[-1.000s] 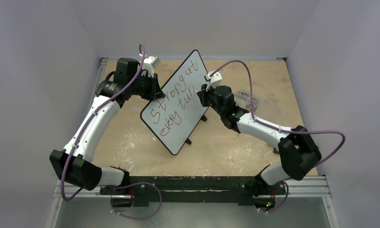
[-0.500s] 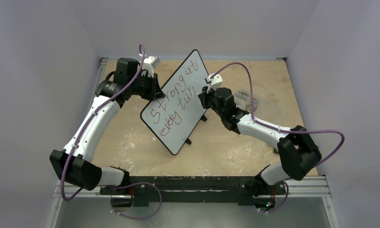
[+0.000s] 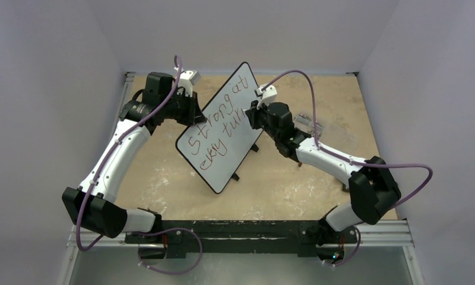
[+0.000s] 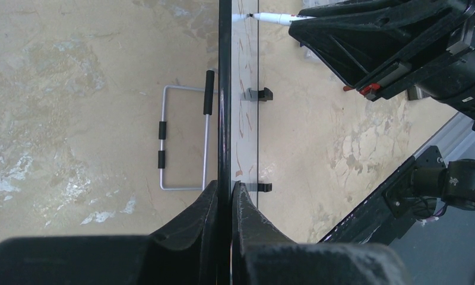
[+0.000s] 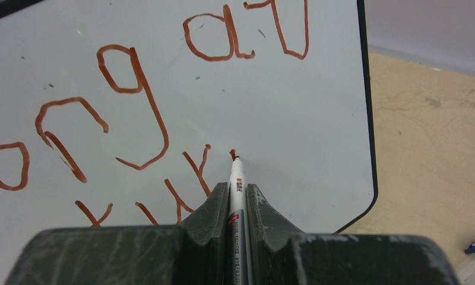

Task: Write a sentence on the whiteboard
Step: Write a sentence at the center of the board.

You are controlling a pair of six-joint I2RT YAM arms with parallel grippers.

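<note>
The whiteboard [image 3: 223, 127] stands tilted on its feet in the middle of the table. The sentence [image 3: 214, 124] runs in reddish-brown letters in two slanted lines; its letters fill the right wrist view [image 5: 134, 89]. My left gripper [image 4: 225, 190] is shut on the whiteboard's black rim [image 4: 224, 89], seen edge-on. My right gripper [image 5: 237, 190] is shut on a red-and-white marker [image 5: 236, 184], whose tip touches the board at a short fresh stroke. In the top view the right gripper [image 3: 253, 116] is at the board's right side.
A small clear plastic box [image 3: 306, 123] lies on the table behind the right arm. A metal wire stand [image 4: 184, 139] is behind the board. Black feet [image 4: 260, 94] stick out from the board. Walls close in on three sides.
My right gripper has hardly moved with the marker. The left arm and the board have not moved.
</note>
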